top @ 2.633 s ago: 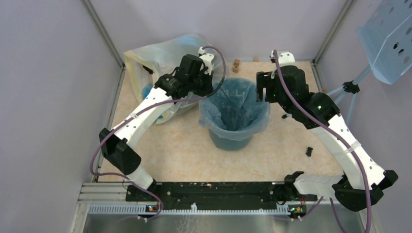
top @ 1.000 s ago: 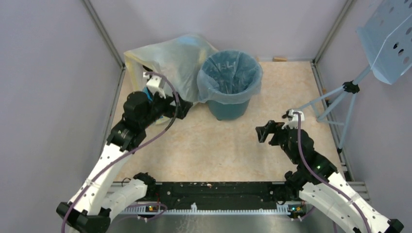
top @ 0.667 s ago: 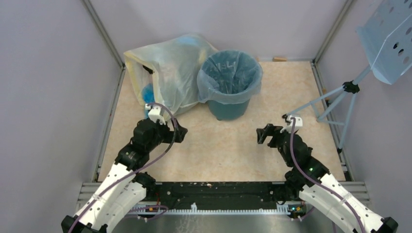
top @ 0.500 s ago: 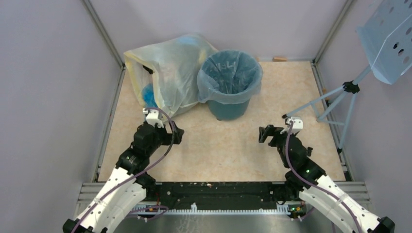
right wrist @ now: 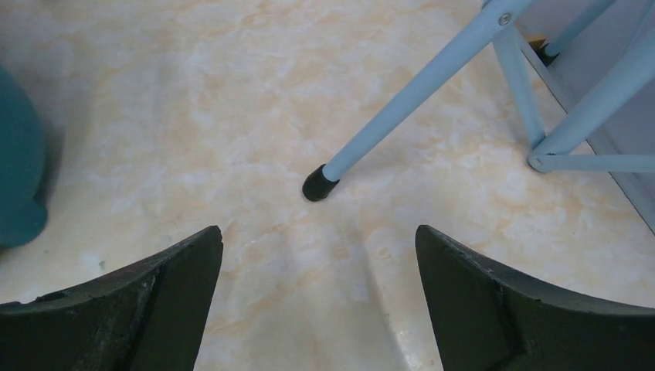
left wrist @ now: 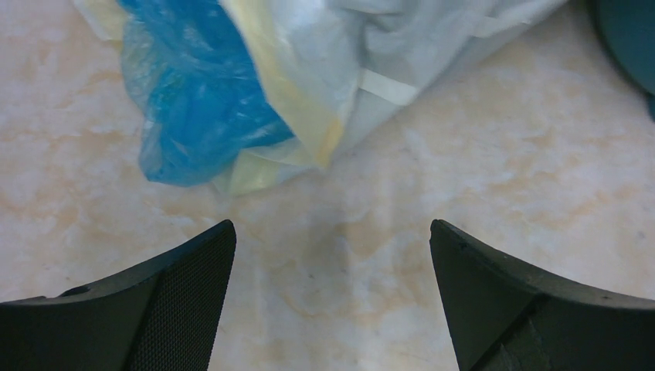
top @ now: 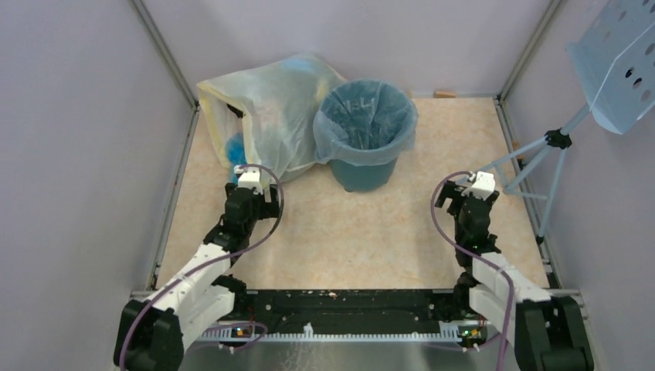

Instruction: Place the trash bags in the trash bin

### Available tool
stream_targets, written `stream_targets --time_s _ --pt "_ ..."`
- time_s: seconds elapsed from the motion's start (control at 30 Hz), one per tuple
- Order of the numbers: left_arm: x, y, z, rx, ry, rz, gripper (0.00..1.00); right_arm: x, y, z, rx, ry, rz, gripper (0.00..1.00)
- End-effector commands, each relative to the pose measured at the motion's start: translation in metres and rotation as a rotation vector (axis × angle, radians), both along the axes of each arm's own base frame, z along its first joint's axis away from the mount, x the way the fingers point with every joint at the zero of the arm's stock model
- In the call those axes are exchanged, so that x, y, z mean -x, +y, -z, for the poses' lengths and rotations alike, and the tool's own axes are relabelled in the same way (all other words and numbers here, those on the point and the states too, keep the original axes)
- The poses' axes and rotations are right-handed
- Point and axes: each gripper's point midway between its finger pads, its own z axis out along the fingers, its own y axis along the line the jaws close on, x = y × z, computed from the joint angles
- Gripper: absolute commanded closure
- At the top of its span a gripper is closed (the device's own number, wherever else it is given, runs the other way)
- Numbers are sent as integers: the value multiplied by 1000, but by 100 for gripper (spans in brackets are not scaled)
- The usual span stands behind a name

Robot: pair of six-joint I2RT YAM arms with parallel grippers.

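Both arms have drawn back from the far side and now fold low at the near edge. The left gripper (left wrist: 330,230) and right gripper (right wrist: 317,232) stand spread and empty. The thin pale-blue translucent liner bag (top: 369,116) lines the round dark teal plastic bin (top: 363,177), hem over the rim, far and centre, slightly nearer the left gripper. A large yellowish translucent bag (top: 270,108) touches the bin's left side. Folds in the liner hide how deep it reaches.

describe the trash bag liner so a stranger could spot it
At the far side of the table, find the dark teal bin. The liner is the thin pale-blue film lining it and folded over its rim, unlike the bigger yellowish bag beside it.
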Motion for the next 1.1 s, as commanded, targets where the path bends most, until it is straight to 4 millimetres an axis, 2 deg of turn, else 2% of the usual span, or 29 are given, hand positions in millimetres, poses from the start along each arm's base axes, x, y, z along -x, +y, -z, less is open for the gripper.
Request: stream_targets --time_s 0.0,0.13,0.23,0.27,0.33,0.47,0.67,0.73,0.83,0.87,0.9,0.93,1.07 --pt "-35 26 -12 -14 -127 -79 1 -36 2 -32 57 -153 -78 7" --pt "-47 39 1 -26 -139 -107 1 -57 10 -14 112 -131 -136 5" --pt "-52 49 11 -27 -130 -135 1 -57 4 3 118 -141 -123 4" --pt "-53 52 12 -23 -139 -139 1 -58 1 -3 116 -184 -109 4" --pt "-54 56 15 -20 -167 -133 1 -64 3 4 110 -126 -121 4" --pt "-59 55 18 -31 -207 -81 1 -65 3 5 110 -127 -124 4" --pt "-91 40 5 -67 -289 45 1 -65 3 5 110 -126 -124 4" --pt "-100 34 5 -66 -298 77 1 -65 3 5 109 -128 -124 4" --pt "-99 31 19 -79 -298 104 1 -65 3 5 110 -126 -124 4" --pt "-99 31 14 -89 -341 112 1 -65 3 5 110 -127 -123 4" --pt "-94 33 20 -88 -341 101 1 -65 3 5 110 -128 -123 4" --pt "-96 33 14 -86 -380 96 1 -65 3 5 110 -128 -124 4" --pt "-97 34 20 -81 -332 90 1 -65 3 5 110 -127 -124 4"
